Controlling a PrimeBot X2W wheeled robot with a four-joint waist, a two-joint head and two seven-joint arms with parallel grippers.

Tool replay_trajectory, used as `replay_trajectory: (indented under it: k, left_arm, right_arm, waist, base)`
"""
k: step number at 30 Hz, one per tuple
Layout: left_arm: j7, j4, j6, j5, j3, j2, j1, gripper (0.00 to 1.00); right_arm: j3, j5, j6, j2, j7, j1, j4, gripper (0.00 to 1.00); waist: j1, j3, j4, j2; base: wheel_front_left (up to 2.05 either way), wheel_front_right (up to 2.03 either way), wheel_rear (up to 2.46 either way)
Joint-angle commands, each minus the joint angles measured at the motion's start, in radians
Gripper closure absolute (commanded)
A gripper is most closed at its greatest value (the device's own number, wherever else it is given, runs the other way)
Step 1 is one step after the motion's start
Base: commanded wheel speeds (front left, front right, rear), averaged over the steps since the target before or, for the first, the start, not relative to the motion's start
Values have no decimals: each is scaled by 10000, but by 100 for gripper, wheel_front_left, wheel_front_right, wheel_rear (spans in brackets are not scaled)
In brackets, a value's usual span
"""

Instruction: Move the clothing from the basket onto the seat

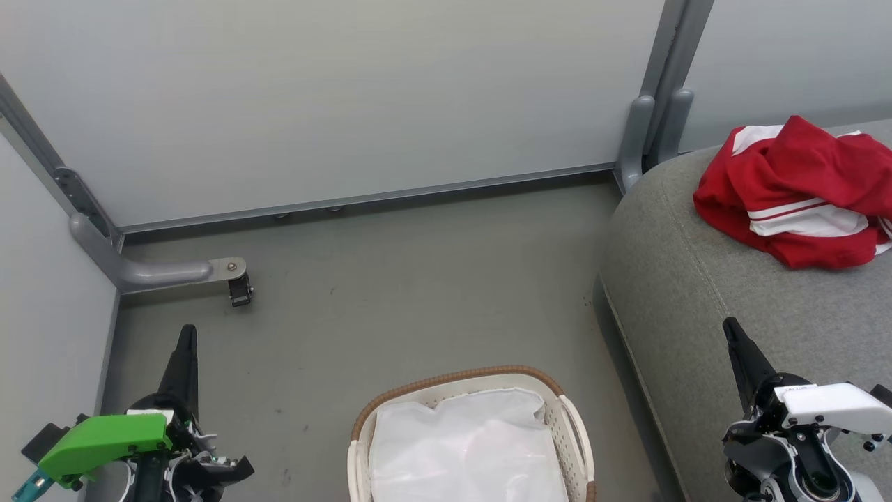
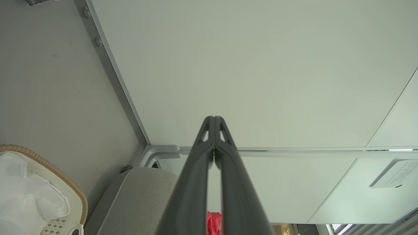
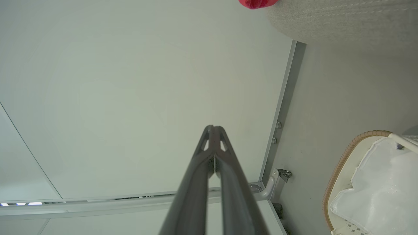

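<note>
Surroundings, corner bay

Smooth grey floor (image 1: 418, 279), a few small dark marks. Pale grey-white partition panels (image 1: 348, 97) in grey metal framing meet at a corner. Curved grey metal foot (image 1: 153, 273) lies along the floor, small black caster (image 1: 240, 291) at its tip. White printed paper notice (image 2: 393, 173) on one panel

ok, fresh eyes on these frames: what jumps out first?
The red clothing, with white striped panels, lies heaped on the grey seat at the right of the head view; it is the largest patch of strong colour. Next comes the basket on the floor at bottom centre, with a white liner showing inside. The left gripper and right gripper sit low at either side, shut and holding nothing.
</note>
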Motion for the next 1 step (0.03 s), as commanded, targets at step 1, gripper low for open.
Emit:
replay_trajectory:
  k: [1]
  left_arm:
    - [41,-19,-58,-35,22,55,-100,100]
  right_arm:
    - [-9,43,-3,-60,17,-64,-35,100]
  waist:
    - [0,0,0,100]
  base:
    - [0,0,0]
